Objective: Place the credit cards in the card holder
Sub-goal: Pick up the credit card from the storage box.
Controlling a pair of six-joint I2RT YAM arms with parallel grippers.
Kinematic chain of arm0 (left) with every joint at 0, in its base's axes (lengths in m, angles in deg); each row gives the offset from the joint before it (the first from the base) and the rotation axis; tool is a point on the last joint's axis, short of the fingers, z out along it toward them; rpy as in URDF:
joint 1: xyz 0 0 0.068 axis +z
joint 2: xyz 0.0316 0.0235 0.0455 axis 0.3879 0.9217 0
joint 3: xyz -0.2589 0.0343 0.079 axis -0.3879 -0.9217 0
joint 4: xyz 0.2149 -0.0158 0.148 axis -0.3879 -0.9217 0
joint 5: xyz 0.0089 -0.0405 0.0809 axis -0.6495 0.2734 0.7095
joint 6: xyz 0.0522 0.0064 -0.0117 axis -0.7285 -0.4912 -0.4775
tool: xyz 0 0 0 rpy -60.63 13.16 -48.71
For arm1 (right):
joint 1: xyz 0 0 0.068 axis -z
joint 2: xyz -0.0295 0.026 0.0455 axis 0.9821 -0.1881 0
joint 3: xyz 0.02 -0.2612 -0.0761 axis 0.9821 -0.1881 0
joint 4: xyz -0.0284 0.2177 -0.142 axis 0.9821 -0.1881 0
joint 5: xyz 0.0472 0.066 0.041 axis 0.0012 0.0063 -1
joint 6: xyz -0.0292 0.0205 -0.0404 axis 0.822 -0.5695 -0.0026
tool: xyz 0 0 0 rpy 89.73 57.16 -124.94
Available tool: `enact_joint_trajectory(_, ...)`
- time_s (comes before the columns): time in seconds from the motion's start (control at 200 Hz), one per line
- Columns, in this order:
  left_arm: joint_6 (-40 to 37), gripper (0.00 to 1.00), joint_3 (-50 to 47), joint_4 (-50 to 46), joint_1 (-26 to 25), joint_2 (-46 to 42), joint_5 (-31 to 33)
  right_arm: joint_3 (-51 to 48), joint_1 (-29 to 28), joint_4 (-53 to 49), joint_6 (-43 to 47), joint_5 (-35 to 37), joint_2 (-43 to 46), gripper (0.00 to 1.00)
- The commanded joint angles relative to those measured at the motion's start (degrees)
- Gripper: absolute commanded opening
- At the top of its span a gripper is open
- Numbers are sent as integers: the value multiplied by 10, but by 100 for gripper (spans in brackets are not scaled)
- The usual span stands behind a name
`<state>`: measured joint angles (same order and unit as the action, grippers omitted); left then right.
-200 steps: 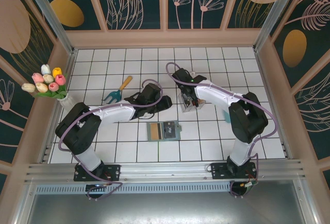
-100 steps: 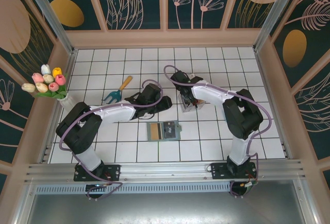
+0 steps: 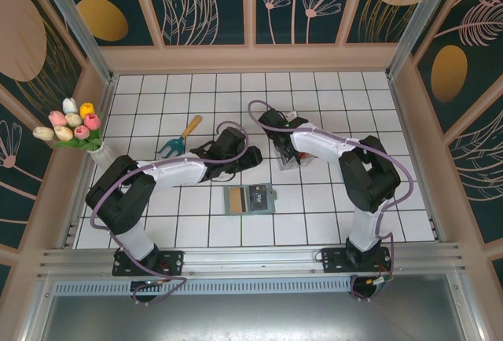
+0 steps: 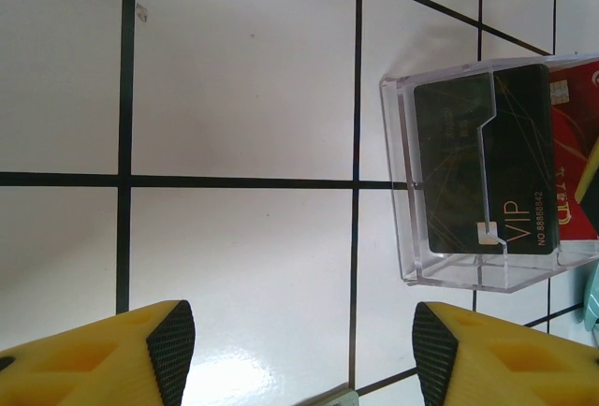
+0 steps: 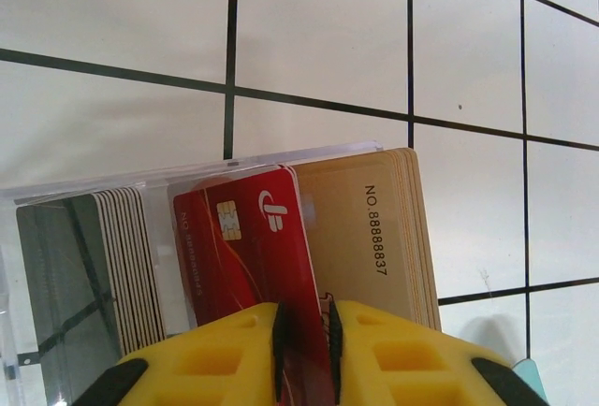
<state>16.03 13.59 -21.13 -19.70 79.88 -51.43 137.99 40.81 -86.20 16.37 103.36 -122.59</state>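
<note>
on the white tiled table top (image 3: 196,227), toward its near middle, flat sage-green folding card holder (image 3: 250,199), clear of both grippers, bare tiles along its near and side edges. just beyond it and to the right, small clear plastic tray (image 3: 289,163) holding the credit cards, with right gripper (image 3: 286,151) down over it.

close up from the right wrist: right gripper (image 5: 304,331) closing around the lower edge of a thin red plastic card (image 5: 245,238) with a gold chip, yellow fingers (image 5: 215,359) nearly together, card edge between, not yet pinched. behind it, stack of tan plastic cards (image 5: 374,238) with a number printed down the face. left of it, more card edges on end, faces hidden. gripper body cut off at the bottom of that view.

left gripper (image 3: 248,165) just left of the tray, not touching it. from the left wrist, jaws wide apart over bare tile, black pads (image 4: 171,350) at the bottom border. ahead, tray wall (image 4: 398,181) with a black plastic card (image 4: 487,158) marked vip standing behind it, red showing past its right edge. pale teal sliver at the right border, too cut off to name.

plenty of open tile toward the back and right edges. teal garden trowel (image 3: 179,138) with a tan handle well off to the left, bunch of pastel tulips (image 3: 71,125) at the left wall. wooden rails closing in the table at the back and both sides.
</note>
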Motion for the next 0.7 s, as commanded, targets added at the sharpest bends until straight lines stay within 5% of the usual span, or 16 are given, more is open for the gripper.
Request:
enact_joint_trajectory(0.0, -4, 65, 7, 4, 2, 5, -6, -8, -1, -18, 1, 13, 26, 19)
enact_joint_trajectory(0.45, -3, 65, 7, 0, 2, 1, -2, 7, -1, -29, -12, -57, 71, 7)
enact_joint_trajectory(0.696, -3, 65, -11, -12, 2, -38, 21, 3, -1, -15, -55, -113, 170, 0)
